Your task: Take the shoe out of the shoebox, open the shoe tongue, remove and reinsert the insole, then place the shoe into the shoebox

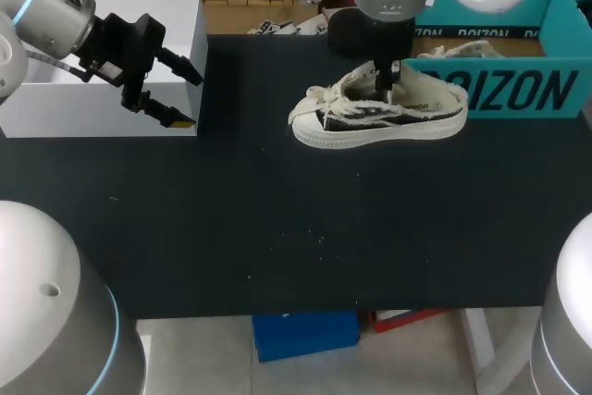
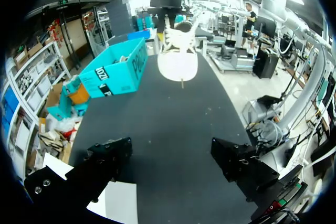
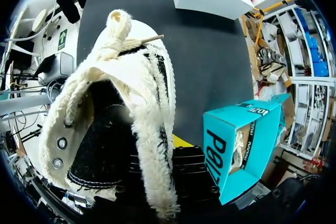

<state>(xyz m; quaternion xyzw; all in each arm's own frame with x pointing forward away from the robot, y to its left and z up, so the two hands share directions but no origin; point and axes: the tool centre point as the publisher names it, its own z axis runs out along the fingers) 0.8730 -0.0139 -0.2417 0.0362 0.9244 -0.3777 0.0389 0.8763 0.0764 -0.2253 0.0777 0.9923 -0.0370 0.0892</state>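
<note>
The shoe [image 1: 379,117] is out of the shoebox [image 1: 504,90] and is held up in the air above the dark bench [image 1: 277,219] by my right pincer, toe toward my left and heel just in front of the box's teal front wall; whether heel and wall touch cannot be told. It is a cream low-top with black side panels, a frayed, fleecy edge round the opening and loose laces bunched near the toe. My right arm comes straight down from the far edge of the bench, and its pincer [image 1: 386,85] is sunk into the shoe's opening about the middle of its length. In the right wrist view the fleecy rim of the shoe [image 3: 105,103] runs right across that pincer and hides most of it, but it is clenched on the rim. The shoebox stands open at the far right of the bench, and another cream shoe [image 1: 453,49] lies inside it. My left arm is well apart from all this, at the far left, where its pincer [image 1: 188,99] hangs released, jaws spread wide with nothing between them, above the near corner of a white box [image 1: 102,53]. From the left wrist the shoe [image 2: 177,59] shows far ahead across the bare bench, with the teal box [image 2: 118,69] beside it
</note>
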